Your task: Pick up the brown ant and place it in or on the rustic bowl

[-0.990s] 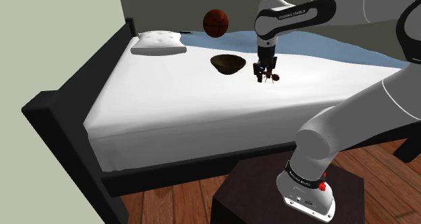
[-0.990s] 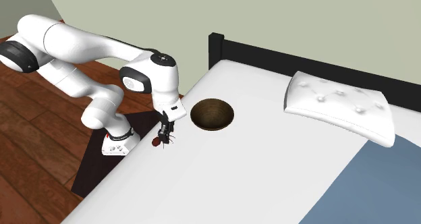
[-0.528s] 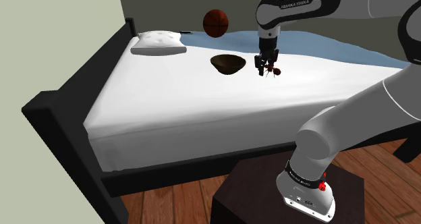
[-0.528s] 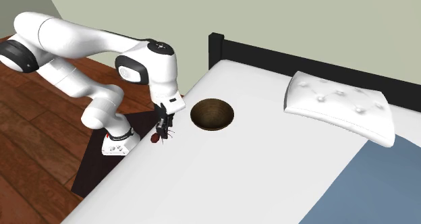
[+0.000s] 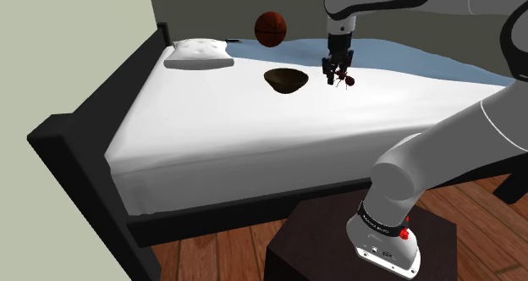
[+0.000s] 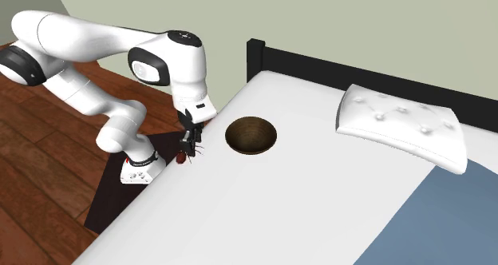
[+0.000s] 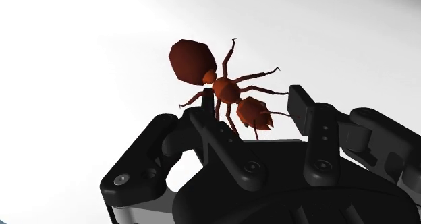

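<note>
A white robot arm (image 5: 440, 144) reaches over a bed (image 5: 220, 127) covered by a plain white sheet. Its black gripper (image 5: 336, 74) points down and is clamped on a reddish-brown ant (image 5: 343, 81). The ant hangs at the fingertips beside a dark brown bowl (image 5: 284, 79), near it but not touching.

In the second exterior view, the gripper (image 6: 188, 144) and ant (image 6: 185, 154) sit close to the mattress edge on the arm's side. The bowl (image 6: 251, 135) is just inward of them, and its inside shows wood grain. Wide bare sheet stretches beyond toward a white tufted pillow (image 6: 401, 126) and a blue blanket (image 6: 451, 215).

The shoulder view adds a rust-coloured ball (image 5: 272, 29) past the bowl, at the bed's far side.

The wrist view brings the ant (image 7: 222, 88) close. Its round abdomen points away from the hand, and its head and legs lie between the two fingers (image 7: 307, 115).

A black bed frame (image 5: 76, 165) borders the mattress. The arm's dark stand (image 5: 313, 237) sits on a wooden floor (image 5: 211, 254), and the wall (image 5: 51, 59) is pale green.
</note>
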